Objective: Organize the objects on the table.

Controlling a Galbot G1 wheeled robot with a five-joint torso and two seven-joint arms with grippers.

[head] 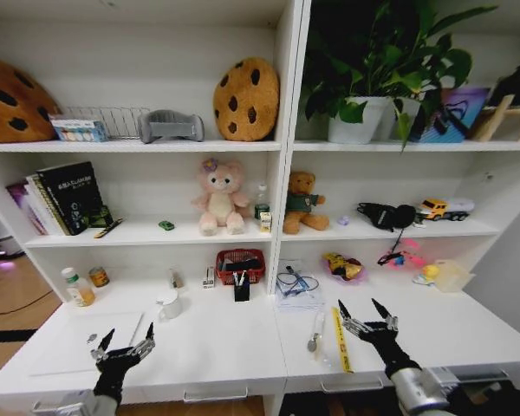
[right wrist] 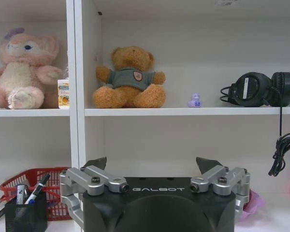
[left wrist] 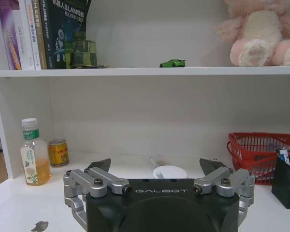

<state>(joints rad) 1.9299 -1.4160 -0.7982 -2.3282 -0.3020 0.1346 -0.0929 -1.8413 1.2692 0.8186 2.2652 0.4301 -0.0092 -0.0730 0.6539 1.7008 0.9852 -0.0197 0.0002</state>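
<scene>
Head view: the table (head: 217, 347) is a smooth white desk joined to tall white shelving. A flat silver laptop (head: 95, 334) lies at its left, and a tiny green toy car (head: 166, 225) sits on the shelf beside a fuzzy pink plush (head: 218, 198). A red mesh basket (head: 240, 263) stands at the back. The left gripper (head: 121, 347) and right gripper (head: 368, 319) hover high over the front edge, fingers spread, holding nothing.

Left wrist view: the black-tipped metal fingers (left wrist: 100, 165) stand wide apart before what may be a white cup (left wrist: 169, 171).

Right wrist view: the jaws gape, empty, facing a brown teddy (right wrist: 129, 79).
</scene>
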